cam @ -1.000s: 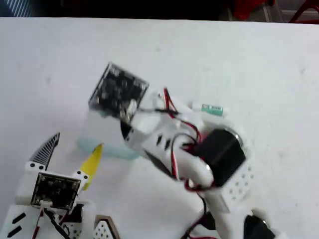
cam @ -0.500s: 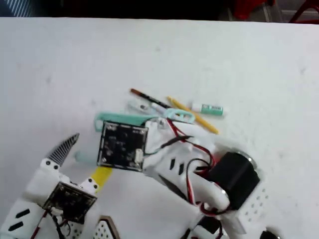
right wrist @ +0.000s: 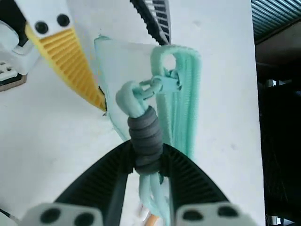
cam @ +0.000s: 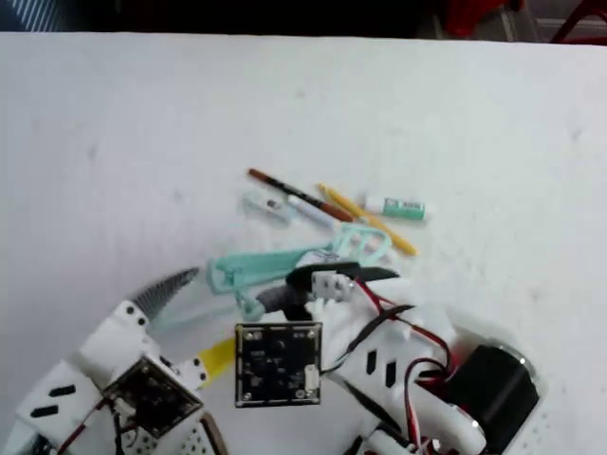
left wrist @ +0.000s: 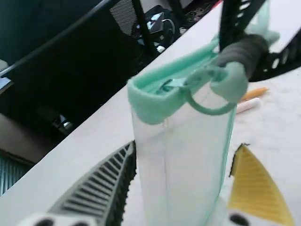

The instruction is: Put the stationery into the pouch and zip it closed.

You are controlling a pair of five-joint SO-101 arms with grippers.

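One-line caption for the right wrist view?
Right pincer clamps the grey zipper pull while the left pincer is open around the mint pouch.

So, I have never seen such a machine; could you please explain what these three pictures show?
These are two small robot arms at a white table. One picture looks down from above; each other one comes from a camera on an arm's wrist. The left gripper is open around a clear pouch with mint edging. The right gripper, with black fingers, pinches the grey-wrapped zipper pull. On the table lie a yellow pencil, a brown pencil and a green-labelled tube, not yet inside.
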